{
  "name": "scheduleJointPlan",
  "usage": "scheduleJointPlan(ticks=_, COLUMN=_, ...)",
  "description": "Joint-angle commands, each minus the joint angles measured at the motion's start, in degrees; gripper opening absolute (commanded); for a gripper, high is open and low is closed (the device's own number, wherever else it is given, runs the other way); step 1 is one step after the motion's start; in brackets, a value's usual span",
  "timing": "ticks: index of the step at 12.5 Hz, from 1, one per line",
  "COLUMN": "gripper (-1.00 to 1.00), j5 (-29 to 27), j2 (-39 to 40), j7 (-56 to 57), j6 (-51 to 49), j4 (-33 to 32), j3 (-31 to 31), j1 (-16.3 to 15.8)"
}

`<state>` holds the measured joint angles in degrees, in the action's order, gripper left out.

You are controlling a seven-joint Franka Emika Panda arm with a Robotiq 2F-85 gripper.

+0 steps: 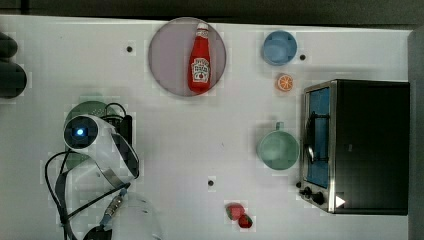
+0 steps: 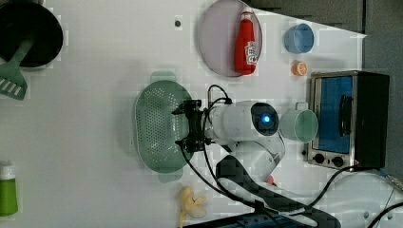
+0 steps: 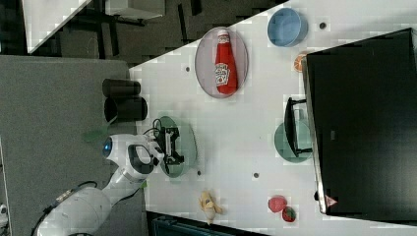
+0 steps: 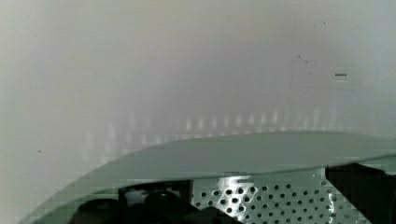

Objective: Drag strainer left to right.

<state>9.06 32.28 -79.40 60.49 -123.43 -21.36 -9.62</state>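
I see the pale mint-green perforated plastic strainer [image 2: 157,126], its rim smooth and matt, its inner wall [image 4: 266,196] glossy. The white table top [image 1: 200,140] looks smooth with a dull sheen. The red plastic ketchup bottle [image 1: 200,60] shines; the toaster oven [image 1: 355,145] pairs brushed metal trim with matt black casing.

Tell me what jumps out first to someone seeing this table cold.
The white robot arm, its gripper open above the pale green strainer near the left view's middle. Next, the red ketchup bottle lying on a round grey plate at the top view's upper centre. Then the black toaster oven with its blue glass door at the top view's right, a teal mug just beside it.
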Motion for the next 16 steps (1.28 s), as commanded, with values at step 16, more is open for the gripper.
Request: scheduleJointPlan(ticks=16, gripper=1.00, j5=-0.39, j2=-8.18, j7=8.99, j6=0.62, j4=-10.00, j3=11.12, j1=3.30)
